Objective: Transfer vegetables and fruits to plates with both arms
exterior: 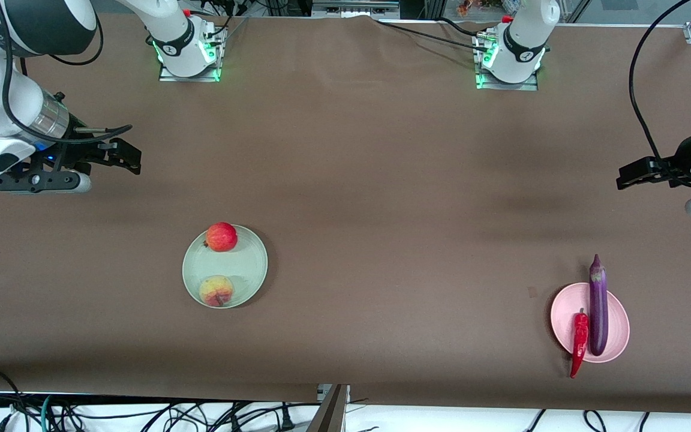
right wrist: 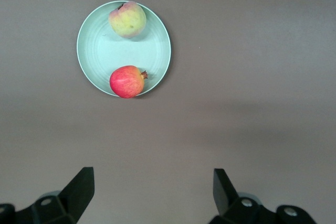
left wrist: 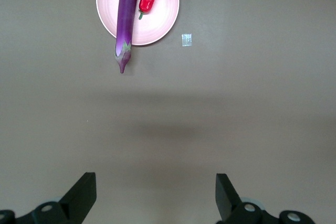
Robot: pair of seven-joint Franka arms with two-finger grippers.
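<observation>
We see the round red apple-like fruit [exterior: 221, 236] and the orange-yellow peach-like fruit [exterior: 216, 291] on the pale mint green plate [exterior: 248, 264], toward the right arm's end of the brown tabletop [exterior: 381, 180]. The long glossy purple eggplant [exterior: 598, 305] and the thin red chili pepper [exterior: 579, 342] lie on the pale pink plate [exterior: 618, 324], both overhanging its rim. We judge the fruits firm and ready to roll, best taken across the middle; the eggplant smooth and slippery, best held at mid-length. The left gripper [left wrist: 155, 195] and right gripper [right wrist: 153, 190] hang wide and empty over bare tabletop
</observation>
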